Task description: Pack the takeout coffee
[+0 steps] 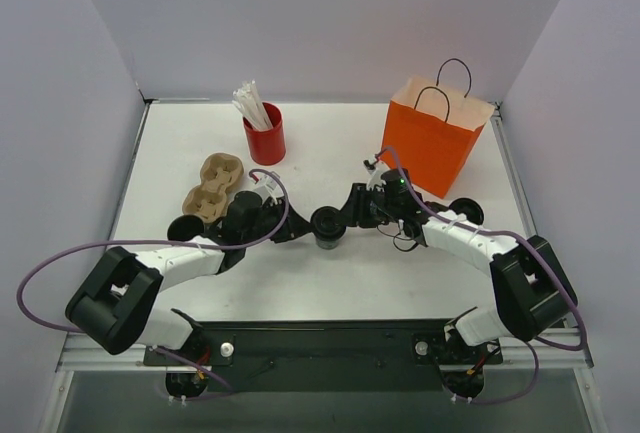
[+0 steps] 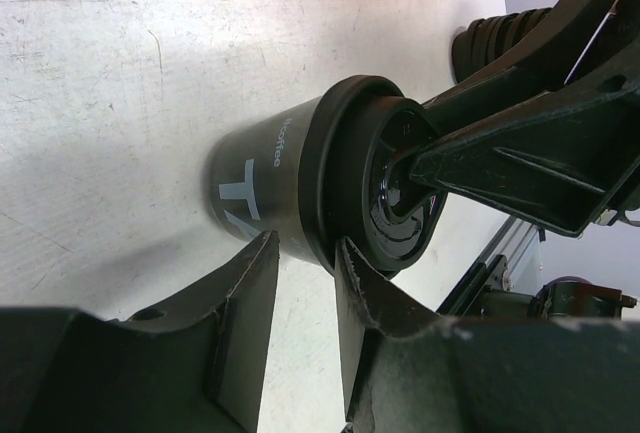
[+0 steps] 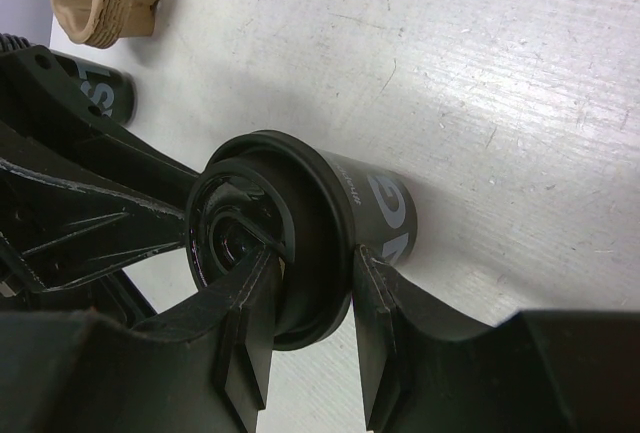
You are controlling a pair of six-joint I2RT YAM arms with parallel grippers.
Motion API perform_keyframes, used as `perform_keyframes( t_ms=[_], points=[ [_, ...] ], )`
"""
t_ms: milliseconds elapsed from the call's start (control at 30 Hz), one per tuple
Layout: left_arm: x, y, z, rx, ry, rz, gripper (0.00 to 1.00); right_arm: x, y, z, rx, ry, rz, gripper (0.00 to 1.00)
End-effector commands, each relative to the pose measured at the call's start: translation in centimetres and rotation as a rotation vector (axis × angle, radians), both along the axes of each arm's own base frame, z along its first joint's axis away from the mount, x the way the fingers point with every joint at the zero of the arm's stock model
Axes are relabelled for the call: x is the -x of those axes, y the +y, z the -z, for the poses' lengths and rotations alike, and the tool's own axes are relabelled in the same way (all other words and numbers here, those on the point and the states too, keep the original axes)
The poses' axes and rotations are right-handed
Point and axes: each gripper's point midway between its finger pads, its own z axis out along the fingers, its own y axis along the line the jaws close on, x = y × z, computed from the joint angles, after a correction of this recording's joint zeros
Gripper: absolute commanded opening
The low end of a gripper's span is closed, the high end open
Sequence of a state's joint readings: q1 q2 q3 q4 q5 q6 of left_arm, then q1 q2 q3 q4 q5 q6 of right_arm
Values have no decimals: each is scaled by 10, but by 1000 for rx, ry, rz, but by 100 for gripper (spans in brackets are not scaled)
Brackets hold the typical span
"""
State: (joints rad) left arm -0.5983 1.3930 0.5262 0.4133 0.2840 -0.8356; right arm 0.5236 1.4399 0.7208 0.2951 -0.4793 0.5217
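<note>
Cup (image 1: pixel 328 225) upright, long axis vertical, lid (image 3: pixel 305 203) up.

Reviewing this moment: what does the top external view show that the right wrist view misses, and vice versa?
Only the top external view: the orange paper bag at back right, the red cup of white sticks, and both arms whole. Only the right wrist view: the right fingers straddling the lid rim of the coffee cup, and white lettering on its side. Both: that coffee cup standing mid-table between the two arms, and the cardboard carrier to its left.
</note>
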Motion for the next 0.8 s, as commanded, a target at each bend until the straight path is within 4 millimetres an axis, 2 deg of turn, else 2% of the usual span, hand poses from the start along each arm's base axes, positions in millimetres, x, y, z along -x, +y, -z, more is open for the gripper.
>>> perform_keyframes(
  t_ms=[0, 67, 100, 233, 467, 767],
  points=[
    [4, 20, 26, -153, 68, -29, 39, 48, -36, 75, 237, 208, -48, 13],
    [0, 24, 15, -173, 48, -20, 42, 46, -36, 74, 252, 205, -67, 13],
    [-7, 21, -2, -159, 11, -19, 43, 45, -36, 73, 255, 202, -74, 13],
    [-19, 19, -24, -140, -59, 19, 47, 43, -34, 68, 261, 190, -100, 13],
    [-31, 8, -29, -126, -116, 91, 47, 39, -33, 63, 267, 179, -112, 13],
    [-33, 0, -19, -94, -128, 117, 47, 37, -31, 63, 265, 177, -116, 13]
  ],
)
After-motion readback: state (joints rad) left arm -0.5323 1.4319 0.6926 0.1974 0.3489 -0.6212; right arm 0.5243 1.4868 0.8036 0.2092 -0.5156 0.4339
